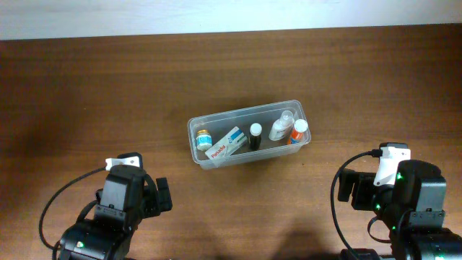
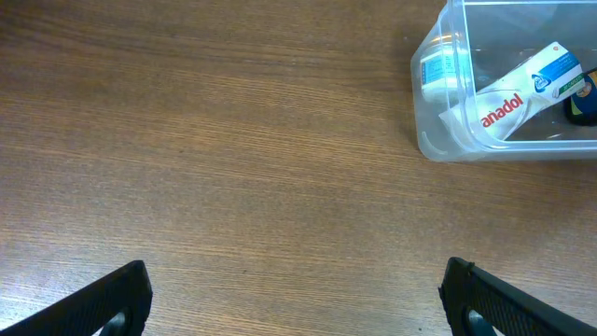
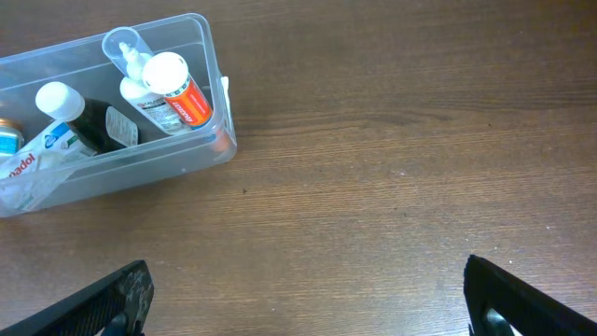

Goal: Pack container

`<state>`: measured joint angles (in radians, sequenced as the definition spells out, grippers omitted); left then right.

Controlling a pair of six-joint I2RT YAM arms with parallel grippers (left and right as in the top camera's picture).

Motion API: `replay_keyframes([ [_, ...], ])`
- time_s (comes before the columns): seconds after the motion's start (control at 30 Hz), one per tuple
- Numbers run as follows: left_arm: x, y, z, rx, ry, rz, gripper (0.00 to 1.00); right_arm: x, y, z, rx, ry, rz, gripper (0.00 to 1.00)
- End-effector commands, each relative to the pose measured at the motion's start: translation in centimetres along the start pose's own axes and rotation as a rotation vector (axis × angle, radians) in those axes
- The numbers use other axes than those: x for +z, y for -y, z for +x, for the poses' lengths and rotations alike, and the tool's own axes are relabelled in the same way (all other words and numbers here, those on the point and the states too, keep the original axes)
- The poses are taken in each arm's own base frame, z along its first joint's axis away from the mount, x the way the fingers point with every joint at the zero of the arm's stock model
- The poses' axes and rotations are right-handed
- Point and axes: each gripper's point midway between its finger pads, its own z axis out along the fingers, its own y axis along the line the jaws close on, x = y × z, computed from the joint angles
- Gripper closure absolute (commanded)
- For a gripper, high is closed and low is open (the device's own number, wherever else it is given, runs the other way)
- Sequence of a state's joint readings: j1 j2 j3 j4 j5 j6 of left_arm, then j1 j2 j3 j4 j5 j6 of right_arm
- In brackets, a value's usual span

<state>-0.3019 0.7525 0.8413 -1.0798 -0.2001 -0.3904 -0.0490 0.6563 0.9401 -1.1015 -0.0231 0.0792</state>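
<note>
The clear plastic container sits at the table's middle. Inside lie a small blue-labelled jar, a white Panadol pack, a black bottle with a white cap, a clear bottle and an orange-and-white tube. The container's left end shows in the left wrist view, its right end in the right wrist view. My left gripper is open and empty over bare wood, near the front left. My right gripper is open and empty near the front right.
The wooden table reaches a pale wall strip at the back. Both arms' wrists and their cables hang over the table's front, left and right.
</note>
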Motion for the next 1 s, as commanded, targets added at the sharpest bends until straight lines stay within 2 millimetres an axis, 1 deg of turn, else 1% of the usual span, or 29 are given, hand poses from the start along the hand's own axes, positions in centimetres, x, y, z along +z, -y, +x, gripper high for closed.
replay_keyframes([
  [0.0, 0.0, -0.3, 0.1, -0.014, 0.004, -0.016, 0.01, 0.0, 0.4, 0.1, 0.013, 0.006, 0.022, 0.02],
  [0.17, 0.0, -0.3, 0.1, -0.014, 0.004, -0.016, 0.01, -0.9, 0.3, 0.9, 0.002, 0.037, 0.009, 0.02],
  [0.23, 0.0, -0.3, 0.1, -0.014, 0.004, -0.016, 0.01, -0.8, -0.1, 1.8, 0.001, 0.053, -0.018, 0.02],
  [0.33, 0.0, -0.3, 0.1, -0.014, 0.004, -0.016, 0.01, -0.1, -0.4, 2.8, -0.002, 0.113, -0.043, 0.02],
  [0.4, 0.0, -0.3, 0.1, -0.014, 0.004, -0.016, 0.01, 0.7, -0.5, 3.4, -0.006, 0.173, -0.061, 0.02],
  [0.5, 0.0, -0.3, 0.1, -0.014, 0.004, -0.016, 0.01, 1.9, -0.9, 3.8, -0.014, 0.257, -0.091, 0.02],
  [0.57, 0.0, -0.3, 0.1, -0.014, 0.004, -0.016, 0.01, 3.1, -1.1, 3.2, -0.022, 0.369, -0.111, 0.02],
  [0.67, 0.0, -0.3, 0.1, -0.014, 0.004, -0.016, 0.01, 4.1, -1.3, 1.9, -0.033, 0.505, -0.127, 0.02],
  [0.7, 0.0, -0.3, 0.1, -0.014, 0.004, -0.016, 0.01, 4.3, -1.3, 1.1, -0.038, 0.574, -0.131, 0.02],
  [0.87, 0.0, -0.3, 0.1, -0.014, 0.004, -0.016, 0.01, 4.1, -1.5, -1.7, -0.074, 0.831, -0.139, 0.02],
  [0.93, 0.0, -0.3, 0.1, -0.014, 0.004, -0.016, 0.01, 4.2, -1.5, -2.1, -0.076, 0.893, -0.139, 0.02],
  [0.97, 0.0, -0.3, 0.1, -0.014, 0.004, -0.016, 0.01, 4.5, -1.5, -2.0, -0.078, 0.907, -0.143, 0.02],
])
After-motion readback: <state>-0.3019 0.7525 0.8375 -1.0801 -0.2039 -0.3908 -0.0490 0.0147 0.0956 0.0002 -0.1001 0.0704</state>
